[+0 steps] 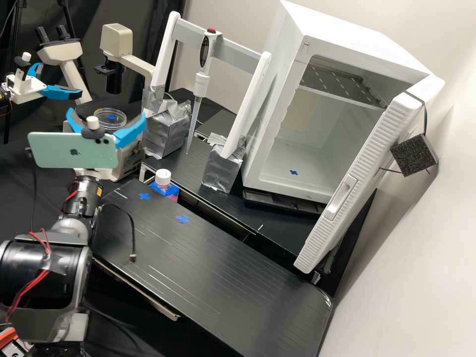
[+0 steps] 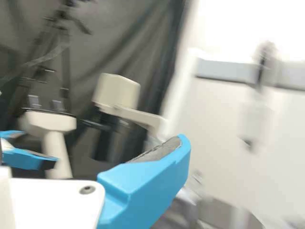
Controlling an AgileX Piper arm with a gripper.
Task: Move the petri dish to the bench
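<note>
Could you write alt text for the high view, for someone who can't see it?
A robot's gripper, blue fingers open, with a clear petri dish appearing between them near a beige microscope. At the black bench are an upright pipette and an open white cabinet.

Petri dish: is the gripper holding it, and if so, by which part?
Nothing is held: the gripper stands open, and the petri dish is seen beyond it.
</note>
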